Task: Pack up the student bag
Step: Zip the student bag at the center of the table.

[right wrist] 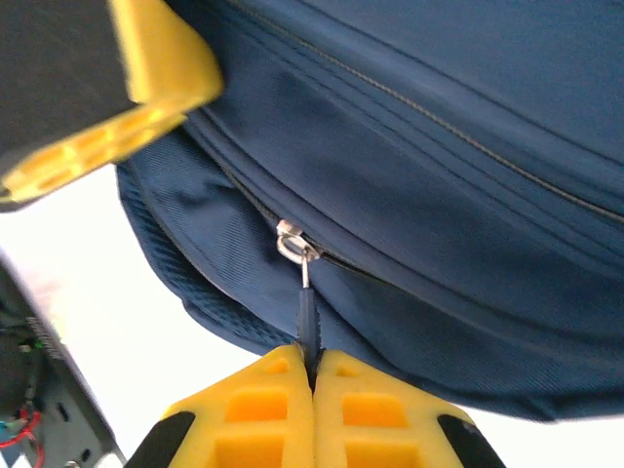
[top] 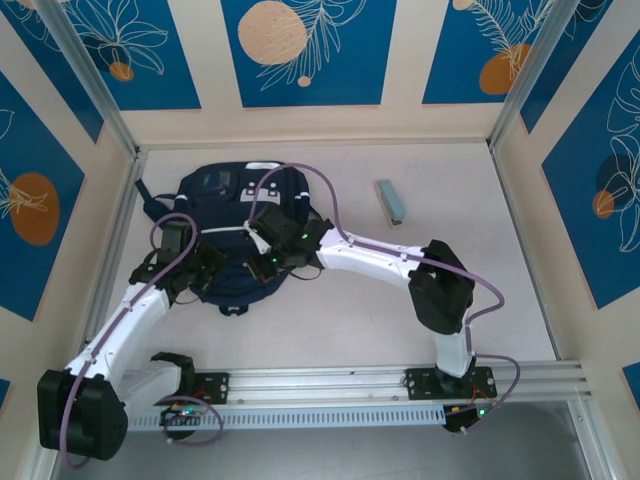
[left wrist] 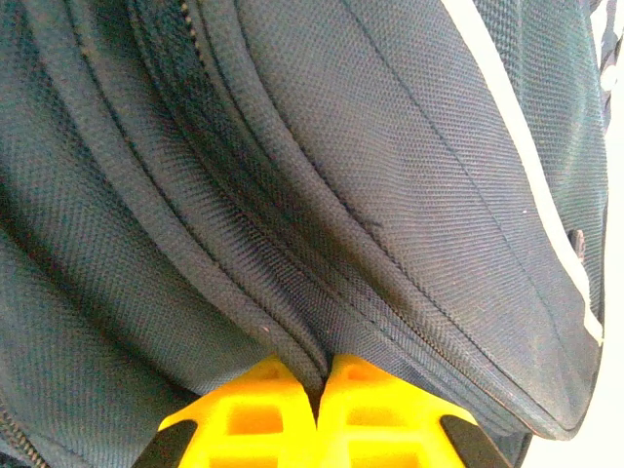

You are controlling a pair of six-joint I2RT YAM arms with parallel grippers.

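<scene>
Right gripper (right wrist: 314, 366) first: my yellow pads are squeezed together on the dark zipper pull (right wrist: 306, 317). Its metal slider (right wrist: 295, 241) sits just past my tips, on the student bag (right wrist: 439, 195). My left gripper (left wrist: 320, 378) is pinched tight too, with a seam fold of the bag caught between the pads and navy fabric bulging right beyond them. Farther out, off to the right of my right gripper and well apart from the bag, a slim grey-blue block (top: 390, 202) lies on the table (top: 330, 320).
</scene>
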